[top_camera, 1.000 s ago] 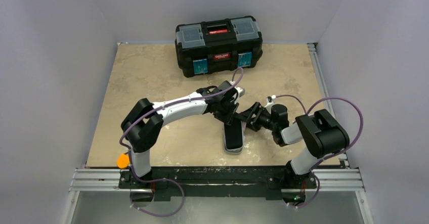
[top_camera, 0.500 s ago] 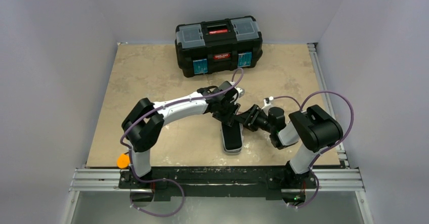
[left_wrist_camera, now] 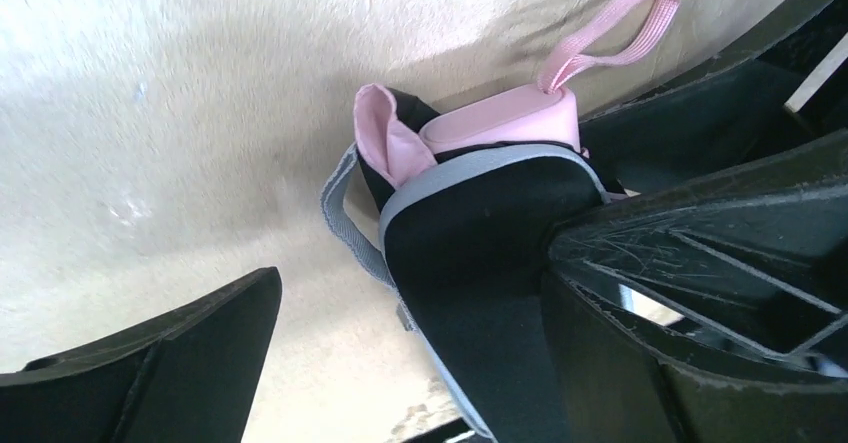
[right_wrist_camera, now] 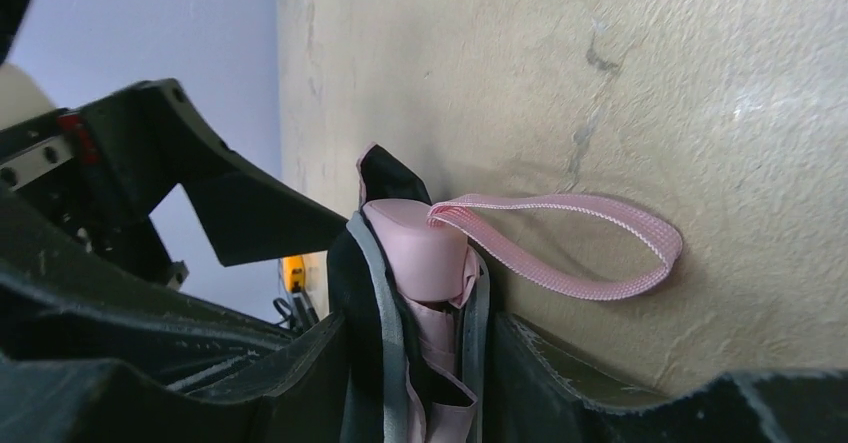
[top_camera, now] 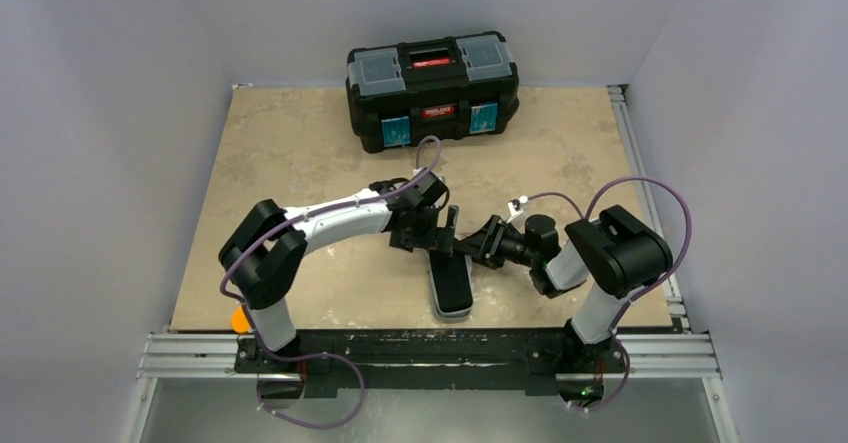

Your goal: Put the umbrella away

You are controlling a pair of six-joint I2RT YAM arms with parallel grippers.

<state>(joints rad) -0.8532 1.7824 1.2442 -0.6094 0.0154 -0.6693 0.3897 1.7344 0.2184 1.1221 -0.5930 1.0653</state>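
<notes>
Squarely within right gripper point(right_wrist_camera: 420, 368): umbrella point(right_wrist_camera: 415, 258)

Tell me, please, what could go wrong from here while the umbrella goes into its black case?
1. Pink fabric of the umbrella bulges out at the mouth of the case; closing it could pinch that fabric.
2. The left gripper is open, so only the right gripper seems to clamp the case; it may shift or twist.
3. The wrist strap lies loose on the table and might snag a finger.
</notes>
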